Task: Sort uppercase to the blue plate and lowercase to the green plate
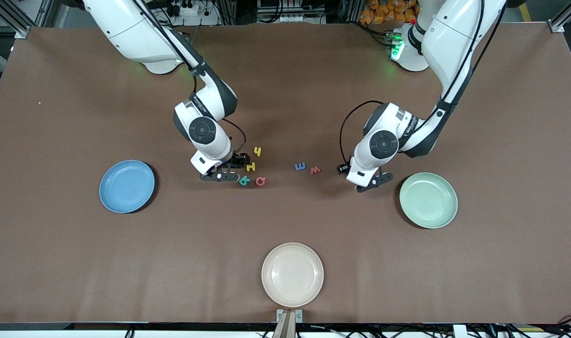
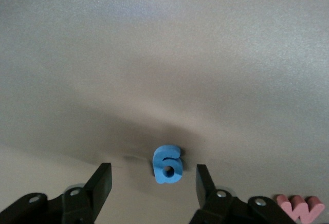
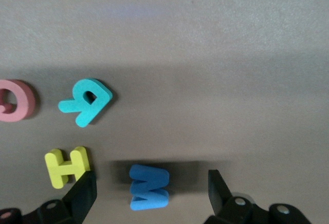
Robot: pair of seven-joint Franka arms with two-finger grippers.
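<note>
The left claw [image 2: 151,183] hangs low over the brown worktop [image 1: 285,84], fingers apart around a small blue foam 6 [image 2: 167,164], not touching it. The right claw [image 3: 151,193] stands open astride a blue foam M [image 3: 149,187], near the yellow foam H [image 3: 67,166].

We see a cream plate [image 1: 292,274] lying flat on the brown worktop [image 1: 69,263], close to the edge nearest the front camera and about midway between the two ends. It is round, shallow and holds nothing. At that same edge, just below the plate in the front view, we see a small metal bracket [image 1: 289,319] fixed to the worktop's rim. Along the edge where the bases stand, past the worktop, we see a heap of orange things [image 1: 386,10] and a white power strip [image 1: 188,8] among dark cables.
</note>
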